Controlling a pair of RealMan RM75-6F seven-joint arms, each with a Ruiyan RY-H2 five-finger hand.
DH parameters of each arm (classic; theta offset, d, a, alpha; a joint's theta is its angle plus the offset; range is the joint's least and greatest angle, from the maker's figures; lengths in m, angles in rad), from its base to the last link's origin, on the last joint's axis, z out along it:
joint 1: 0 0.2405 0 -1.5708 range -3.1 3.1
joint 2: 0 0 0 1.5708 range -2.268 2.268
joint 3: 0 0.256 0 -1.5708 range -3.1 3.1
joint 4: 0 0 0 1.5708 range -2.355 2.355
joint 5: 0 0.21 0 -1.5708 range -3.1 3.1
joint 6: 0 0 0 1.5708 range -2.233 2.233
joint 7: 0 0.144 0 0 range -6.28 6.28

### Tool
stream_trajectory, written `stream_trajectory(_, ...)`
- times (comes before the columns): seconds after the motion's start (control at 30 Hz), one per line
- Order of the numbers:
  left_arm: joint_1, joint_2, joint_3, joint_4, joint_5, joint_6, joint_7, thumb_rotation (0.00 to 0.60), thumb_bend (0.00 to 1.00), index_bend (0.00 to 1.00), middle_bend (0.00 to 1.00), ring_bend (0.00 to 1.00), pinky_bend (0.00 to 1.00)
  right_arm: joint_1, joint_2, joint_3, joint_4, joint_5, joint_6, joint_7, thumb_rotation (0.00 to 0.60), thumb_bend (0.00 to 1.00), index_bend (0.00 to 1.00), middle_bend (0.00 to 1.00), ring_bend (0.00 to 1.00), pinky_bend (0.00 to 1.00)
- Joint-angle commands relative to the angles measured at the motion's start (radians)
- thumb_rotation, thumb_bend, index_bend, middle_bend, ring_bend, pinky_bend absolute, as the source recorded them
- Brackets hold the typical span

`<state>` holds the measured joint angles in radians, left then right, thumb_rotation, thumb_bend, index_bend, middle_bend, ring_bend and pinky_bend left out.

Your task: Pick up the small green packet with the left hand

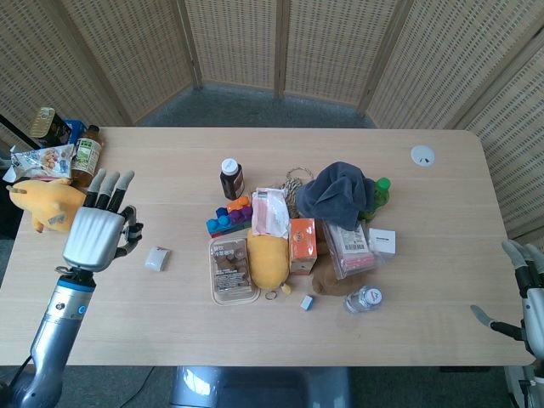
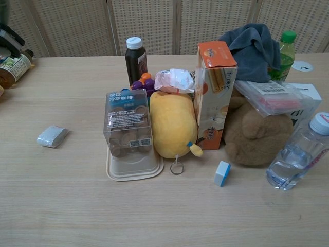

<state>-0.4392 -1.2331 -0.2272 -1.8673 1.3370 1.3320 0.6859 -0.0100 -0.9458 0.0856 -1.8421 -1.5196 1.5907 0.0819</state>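
The small pale green packet [image 1: 156, 258] [image 2: 52, 136] lies flat on the wooden table, left of the pile of objects. My left hand [image 1: 98, 231] hovers above the table just left of the packet, three fingers straight, index finger and thumb bent toward each other, holding nothing; in the chest view only a dark bit of it [image 2: 10, 37] shows at the top left edge. My right hand [image 1: 525, 297] hangs at the table's right edge, fingers apart and empty.
A clear coffee box on a tray [image 1: 232, 269], a yellow plush [image 1: 268, 260], an orange carton [image 1: 303, 243], a brown bottle [image 1: 230, 178] and a grey cloth [image 1: 337, 192] crowd the middle. A yellow toy [image 1: 47, 206] and a tea bottle [image 1: 86, 156] sit at far left.
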Motion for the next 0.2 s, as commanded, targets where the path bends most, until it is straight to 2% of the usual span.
stream_trajectory(0.03, -0.009, 0.005, -0.006, -0.011, -0.003, 0.002, 0.008, 0.6, 0.0, 0.7, 0.0, 0.0, 0.0, 0.0, 0.0, 0.0, 0.0, 0.0, 0.001, 0.0, 0.597, 0.0, 0.0, 0.0, 0.0, 0.0)
stream_trajectory(0.2, -0.019, 0.01, -0.007, -0.021, -0.011, 0.006, 0.023, 0.6, 0.0, 0.7, 0.0, 0.0, 0.0, 0.0, -0.001, 0.001, 0.0, 0.002, 0.0, -0.001, 0.6, 0.0, 0.0, 0.0, 0.0, 0.0)
